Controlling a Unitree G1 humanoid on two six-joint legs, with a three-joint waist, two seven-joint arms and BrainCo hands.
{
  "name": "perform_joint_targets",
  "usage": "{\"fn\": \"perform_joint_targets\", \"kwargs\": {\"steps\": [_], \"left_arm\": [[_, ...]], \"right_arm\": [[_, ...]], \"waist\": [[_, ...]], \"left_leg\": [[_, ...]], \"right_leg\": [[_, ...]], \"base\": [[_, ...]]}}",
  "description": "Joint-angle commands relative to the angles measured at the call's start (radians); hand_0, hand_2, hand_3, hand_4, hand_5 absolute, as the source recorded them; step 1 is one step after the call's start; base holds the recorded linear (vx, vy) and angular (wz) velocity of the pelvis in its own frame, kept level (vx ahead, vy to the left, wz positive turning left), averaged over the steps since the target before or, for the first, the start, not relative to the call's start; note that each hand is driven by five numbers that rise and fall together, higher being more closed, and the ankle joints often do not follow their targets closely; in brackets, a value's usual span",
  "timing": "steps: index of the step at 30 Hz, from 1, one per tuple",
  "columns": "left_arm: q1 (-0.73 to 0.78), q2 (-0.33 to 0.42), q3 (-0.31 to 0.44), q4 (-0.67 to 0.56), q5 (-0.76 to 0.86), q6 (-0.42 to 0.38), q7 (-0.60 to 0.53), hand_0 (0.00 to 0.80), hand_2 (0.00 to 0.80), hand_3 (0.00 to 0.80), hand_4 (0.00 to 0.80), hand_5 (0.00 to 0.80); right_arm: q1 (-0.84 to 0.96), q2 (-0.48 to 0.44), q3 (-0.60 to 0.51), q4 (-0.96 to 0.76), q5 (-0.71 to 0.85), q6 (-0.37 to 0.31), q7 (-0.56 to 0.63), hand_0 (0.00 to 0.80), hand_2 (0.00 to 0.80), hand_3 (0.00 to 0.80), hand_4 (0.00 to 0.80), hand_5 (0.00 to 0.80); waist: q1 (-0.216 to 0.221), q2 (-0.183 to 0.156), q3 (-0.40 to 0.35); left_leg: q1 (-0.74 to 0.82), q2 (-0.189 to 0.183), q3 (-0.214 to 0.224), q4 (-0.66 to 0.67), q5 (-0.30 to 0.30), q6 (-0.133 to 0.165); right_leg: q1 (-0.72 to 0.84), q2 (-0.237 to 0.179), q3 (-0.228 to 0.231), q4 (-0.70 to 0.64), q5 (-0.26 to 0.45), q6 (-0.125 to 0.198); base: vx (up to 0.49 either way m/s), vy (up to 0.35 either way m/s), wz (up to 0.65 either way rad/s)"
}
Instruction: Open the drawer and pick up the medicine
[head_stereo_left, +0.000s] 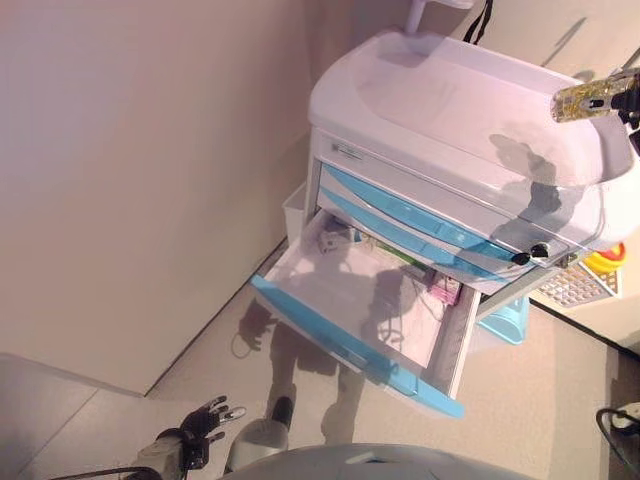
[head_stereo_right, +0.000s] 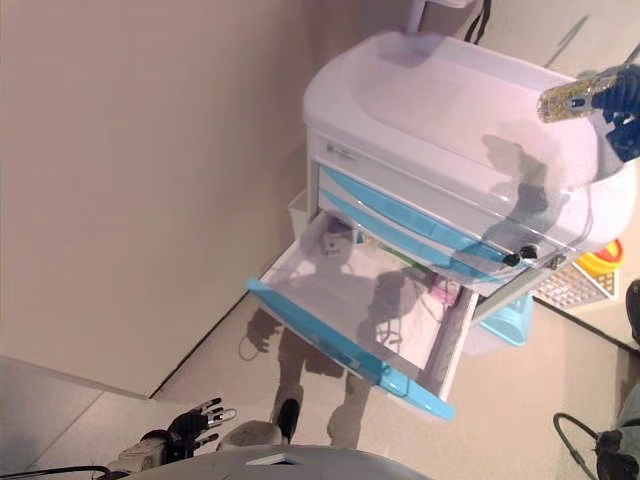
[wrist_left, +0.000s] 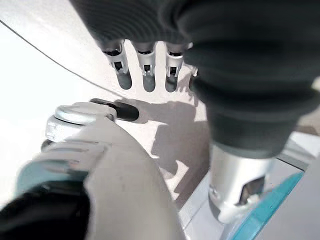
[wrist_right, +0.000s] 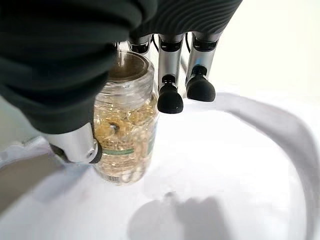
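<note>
Clear plastic makes up the medicine bottle, which is full of little yellow pills. It is held above the white cart top, pinched in the right hand between thumb and fingers. It looks light, hard and smooth, so it may slip; holding it round the middle seems best. A thin green band shows, but no words can be read. The drawer stands open. The left hand hangs low, fingers spread.

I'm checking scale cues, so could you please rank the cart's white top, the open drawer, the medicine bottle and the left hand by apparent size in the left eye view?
1. cart's white top
2. open drawer
3. medicine bottle and left hand: they look alike, so unranked.
</note>
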Motion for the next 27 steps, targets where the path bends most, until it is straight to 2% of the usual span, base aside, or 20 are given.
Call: {"fn": "perform_joint_targets", "kwargs": {"steps": [1, 4, 6, 11, 19, 27], "left_arm": [[0.009, 0.042, -0.047, 0.019, -0.023, -0.001, -0.003, 0.000, 0.000, 0.000, 0.000, 0.000], [0.013, 0.044, -0.049, 0.014, -0.025, -0.011, -0.008, 0.000, 0.000, 0.000, 0.000, 0.000], [0.017, 0.047, -0.059, 0.003, -0.028, -0.012, -0.007, 0.000, 0.000, 0.000, 0.000, 0.000], [0.022, 0.052, -0.062, -0.006, -0.026, -0.012, -0.009, 0.000, 0.000, 0.000, 0.000, 0.000], [0.024, 0.043, -0.057, -0.005, -0.017, -0.016, -0.003, 0.000, 0.000, 0.000, 0.000, 0.000], [0.019, 0.038, -0.052, 0.004, -0.008, -0.018, -0.005, 0.000, 0.000, 0.000, 0.000, 0.000]], "right_arm": [[-0.177, -0.030, 0.106, 0.002, -0.106, -0.031, 0.033, 0.800, 0.800, 0.800, 0.800, 0.800], [-0.256, -0.014, 0.206, 0.054, -0.237, -0.099, 0.074, 0.800, 0.800, 0.800, 0.800, 0.800], [-0.308, -0.006, 0.287, 0.077, -0.278, -0.112, 0.120, 0.800, 0.800, 0.800, 0.800, 0.800], [-0.372, 0.013, 0.377, 0.087, -0.363, -0.144, 0.196, 0.800, 0.800, 0.800, 0.800, 0.800], [-0.353, 0.039, 0.380, 0.098, -0.402, -0.136, 0.270, 0.800, 0.800, 0.800, 0.800, 0.800], [-0.285, 0.054, 0.343, 0.086, -0.419, -0.169, 0.320, 0.800, 0.800, 0.800, 0.800, 0.800]], "waist": [[0.047, -0.035, -0.042], [0.061, -0.040, -0.040], [0.073, -0.045, -0.037], [0.083, -0.052, -0.036], [0.092, -0.059, -0.036], [0.090, -0.054, -0.033]], "left_leg": [[0.045, 0.008, 0.001, 0.000, -0.123, -0.032], [0.039, 0.006, -0.009, 0.000, -0.119, -0.034], [0.037, 0.005, -0.018, 0.000, -0.117, -0.037], [0.032, 0.005, -0.028, 0.000, -0.112, -0.040], [0.025, 0.006, -0.033, 0.000, -0.107, -0.045], [0.021, 0.009, -0.027, 0.000, -0.106, -0.049]], "right_leg": [[-0.072, -0.025, 0.003, 0.026, 0.111, 0.043], [-0.070, -0.024, -0.004, 0.021, 0.110, 0.041], [-0.068, -0.024, -0.009, 0.022, 0.107, 0.039], [-0.069, -0.024, -0.018, 0.024, 0.105, 0.036], [-0.067, -0.021, -0.022, 0.017, 0.101, 0.030], [-0.071, -0.024, -0.025, 0.016, 0.100, 0.029]], "base": [[0.001, 0.011, 0.08], [-0.003, 0.007, 0.11], [-0.001, -0.002, 0.20], [-0.001, 0.001, 0.11], [0.000, 0.001, 0.01], [-0.001, 0.000, 0.00]]}}
